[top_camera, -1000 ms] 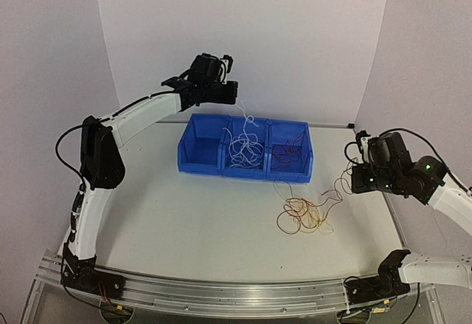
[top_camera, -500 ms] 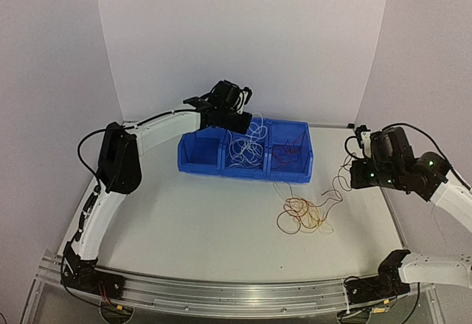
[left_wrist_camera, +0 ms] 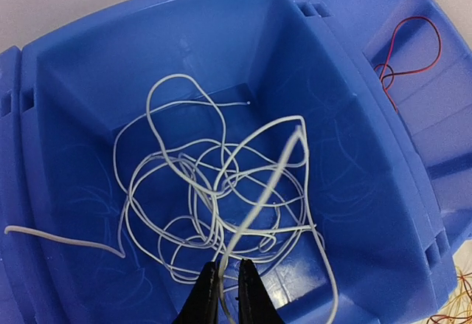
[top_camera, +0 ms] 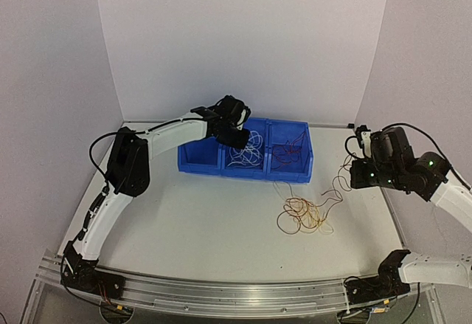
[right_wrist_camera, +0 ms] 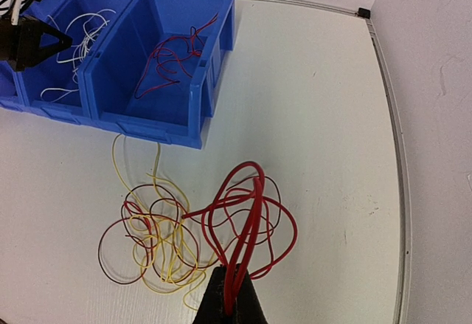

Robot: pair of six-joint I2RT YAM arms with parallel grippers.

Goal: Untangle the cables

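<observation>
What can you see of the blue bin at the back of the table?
The blue bin looks like glossy moulded plastic, with three open-topped compartments side by side. It stands upright on the table, towards the back. The middle compartment holds tangled white wires, the right one red wires. The left gripper hangs over the middle compartment, a white strand between its fingers.

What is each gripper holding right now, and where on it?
Right gripper pinches the red cable where its loop strands bunch together. Left gripper: a white cable strand runs between its barely parted fingertips; grip uncertain.
</observation>
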